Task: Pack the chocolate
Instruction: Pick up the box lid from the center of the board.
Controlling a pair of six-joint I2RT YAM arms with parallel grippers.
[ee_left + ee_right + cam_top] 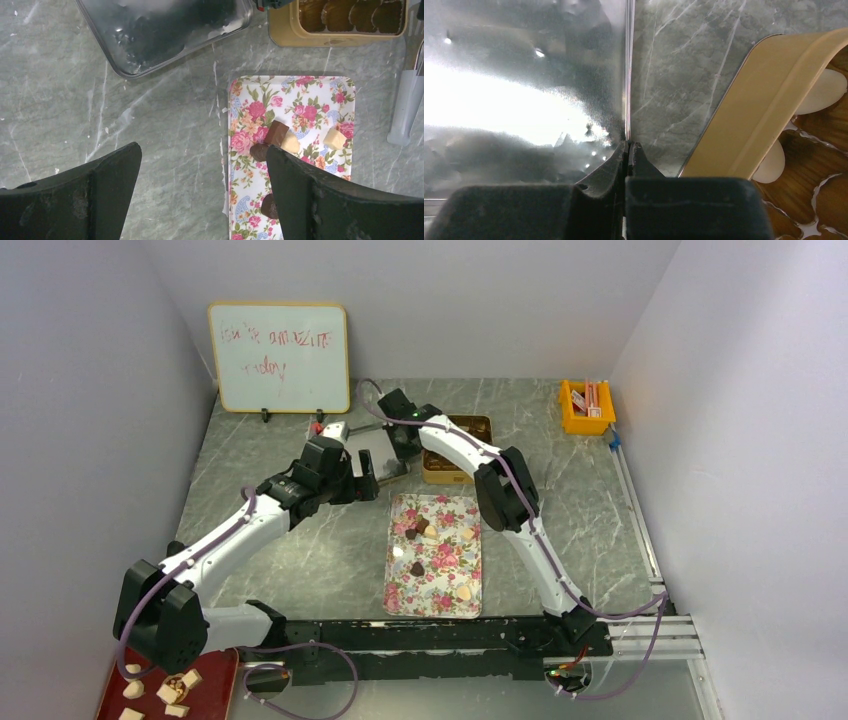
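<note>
Left gripper (pixel 202 150) hangs over the marble table (pixel 150 130), fingers (pixel 95 195) spread wide, nothing between them but bare stone. Just inside its right-hand finger runs the edge of the floral tray (pixel 240 100), and there's the chocolate (pixel 276 133): a dark brown square touching a tan piece, with a dark heart (pixel 260 151) tucked right up against that fingertip. A cream piece (pixel 334 139) lies on the tray further out, on the far side of the finger, and one more dark piece peeks out from under the finger lower down. From above, one more piece lies on the tray, back toward the arm bases.

Ahead of the left fingertips, the metal lid (pixel 165 30) lies flat on the table, and off to the right of it stands the gold tin (pixel 285 37), touching neither lid nor tray.

Over to the right gripper (pixel 629 148): fingers pressed together, pinching the thin rim of the metal lid. The lid's sheet spreads away to the left of the fingers, full of glare. To their right comes a strip of marble, then the tin's wall, and just past that two cream sweets (pixel 824 90) sit in brown cups inside the tin.

In the overhead view the two grippers are near each other, the right one between the left one and the tin.
</note>
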